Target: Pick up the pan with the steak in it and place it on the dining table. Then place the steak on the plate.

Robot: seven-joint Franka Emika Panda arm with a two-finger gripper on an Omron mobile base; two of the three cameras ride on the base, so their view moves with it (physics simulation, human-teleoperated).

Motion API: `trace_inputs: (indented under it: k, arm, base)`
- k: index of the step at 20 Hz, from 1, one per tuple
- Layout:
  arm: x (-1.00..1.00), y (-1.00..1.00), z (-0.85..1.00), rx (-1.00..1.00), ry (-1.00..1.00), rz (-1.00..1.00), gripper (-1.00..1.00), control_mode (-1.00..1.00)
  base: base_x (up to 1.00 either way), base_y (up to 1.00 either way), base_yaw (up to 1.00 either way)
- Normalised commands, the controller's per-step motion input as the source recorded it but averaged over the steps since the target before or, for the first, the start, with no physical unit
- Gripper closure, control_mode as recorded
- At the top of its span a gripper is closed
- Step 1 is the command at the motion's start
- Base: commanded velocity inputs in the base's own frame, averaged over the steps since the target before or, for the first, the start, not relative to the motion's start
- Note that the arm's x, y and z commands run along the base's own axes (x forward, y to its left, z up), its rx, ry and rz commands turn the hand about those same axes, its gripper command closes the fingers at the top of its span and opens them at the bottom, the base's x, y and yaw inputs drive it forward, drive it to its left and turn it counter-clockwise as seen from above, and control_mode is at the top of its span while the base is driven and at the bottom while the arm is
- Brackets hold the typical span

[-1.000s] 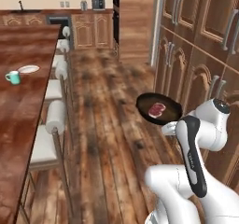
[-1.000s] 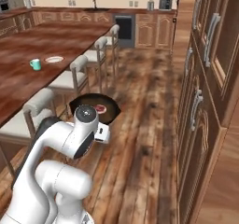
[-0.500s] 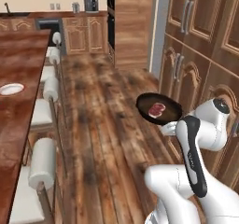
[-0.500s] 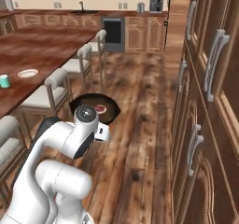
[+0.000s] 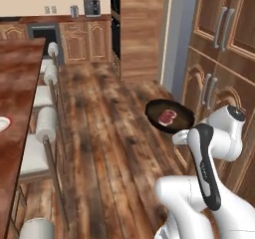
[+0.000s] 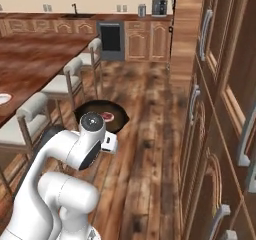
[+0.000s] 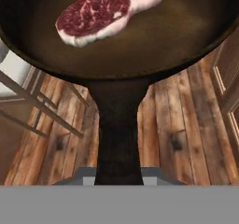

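My gripper (image 7: 119,183) is clamped on the pan (image 5: 169,117) handle, so I fear the steak (image 5: 167,116) slides off if it tilts before the dining table (image 5: 12,98).

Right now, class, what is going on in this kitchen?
The robot's pincer is shut on the handle of the pan and holds it in the air above the wooden floor, with the steak lying inside. The dining table with its stools is off to the left, and the plate waits on it, so nothing has been set down yet.
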Motion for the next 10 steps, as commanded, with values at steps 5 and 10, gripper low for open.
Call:
trace_inputs:
  k: [5,10]
  arm:
    - [0.00,0.00,0.00,0.00,0.00,0.00,1.00,1.00]
    - [0.00,0.00,0.00,0.00,0.00,0.00,1.00,1.00]
  base:
    - [1.00,-0.07,-0.10]
    - [1.00,-0.03,-0.09]
